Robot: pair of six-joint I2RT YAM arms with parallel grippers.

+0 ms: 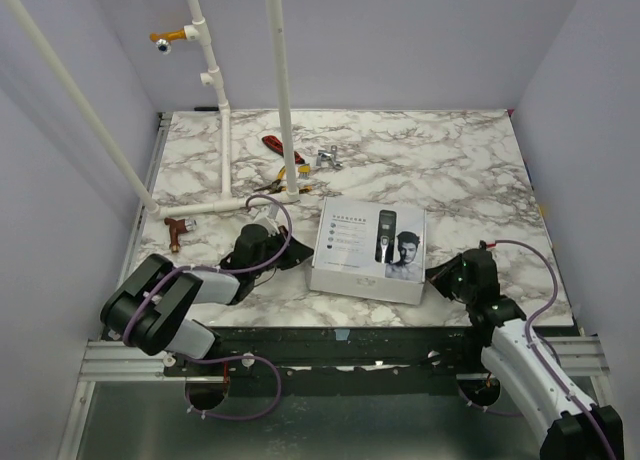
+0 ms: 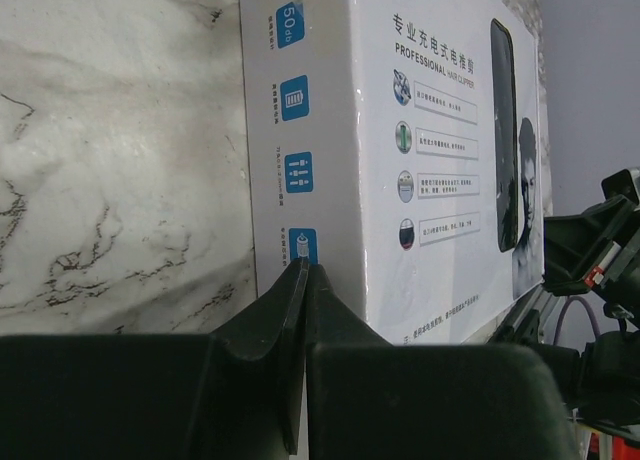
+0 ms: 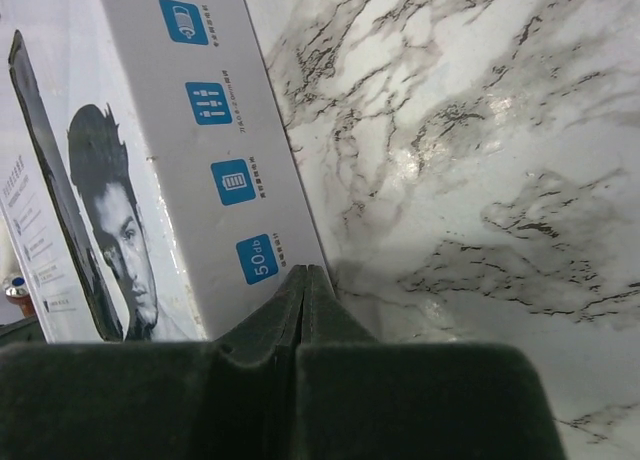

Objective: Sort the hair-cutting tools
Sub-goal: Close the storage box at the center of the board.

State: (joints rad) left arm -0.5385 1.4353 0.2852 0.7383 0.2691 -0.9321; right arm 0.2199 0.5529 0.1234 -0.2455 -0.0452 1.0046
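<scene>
No loose hair-cutting tools are in view. A closed white clipper box (image 1: pixel 370 248) printed with a black clipper and a man's face lies flat near the table's front edge. My left gripper (image 1: pixel 300 248) is shut and empty, with its tips at the box's left side (image 2: pixel 300 130), as the left wrist view (image 2: pixel 305 270) shows. My right gripper (image 1: pixel 432 273) is also shut and empty, its tips (image 3: pixel 305 272) at the box's right side (image 3: pixel 220 150) beside a blue "50db" label.
White pipes (image 1: pixel 225 130) stand on the marble table (image 1: pixel 450 170) at the back left. Red- and yellow-handled hand tools (image 1: pixel 277 150) and a small metal piece (image 1: pixel 328 158) lie behind them. A reddish-brown T-shaped piece (image 1: pixel 178 230) lies at the left.
</scene>
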